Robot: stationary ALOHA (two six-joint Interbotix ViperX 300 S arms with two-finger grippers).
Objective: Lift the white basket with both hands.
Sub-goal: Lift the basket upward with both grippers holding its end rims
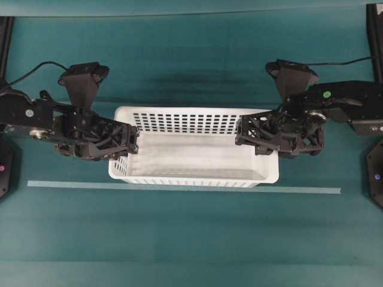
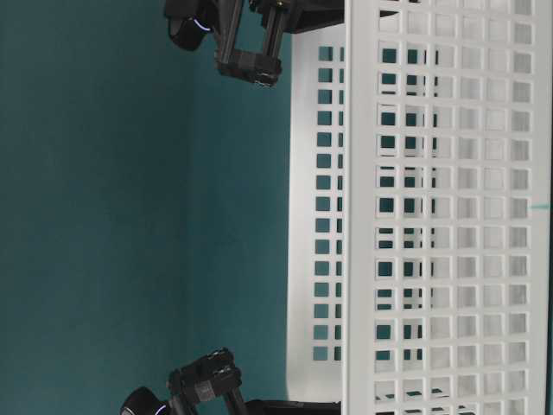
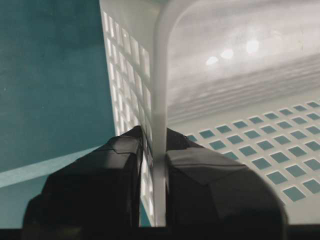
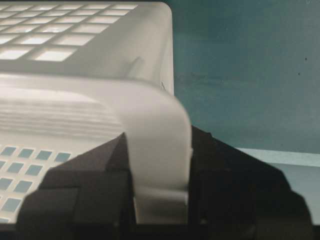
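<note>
The white basket (image 1: 194, 156) is seen at the centre of the overhead view, resting on the teal table (image 1: 191, 239), just above a pale tape line (image 1: 179, 188). Its short left wall is straddled by the left gripper (image 1: 128, 143), and its short right wall by the right gripper (image 1: 242, 134). In the left wrist view the thin rim is pinched between the two dark fingers (image 3: 90, 195) of the left gripper (image 3: 152, 190), one outside the wall and one inside, with no gap visible. In the right wrist view the broader rounded rim is clamped in the same way by the right gripper (image 4: 160, 195), whose fingers (image 4: 240, 190) press against both faces.

The lift is judged best done with both arms raised together at one pace, so that the basket is kept level and neither rim is twisted out of its grip. A firm pinch should be confirmed first, since the plastic wall looks thin and flexible.

The fingertips are hidden below the rim in both wrist views. Whether the basket's base is touching the table or raised cannot be told. In the table-level view, which appears turned sideways, only parts of the grippers are caught at the upper and lower edges, and the basket (image 2: 432, 216) is cut off at the right.
</note>
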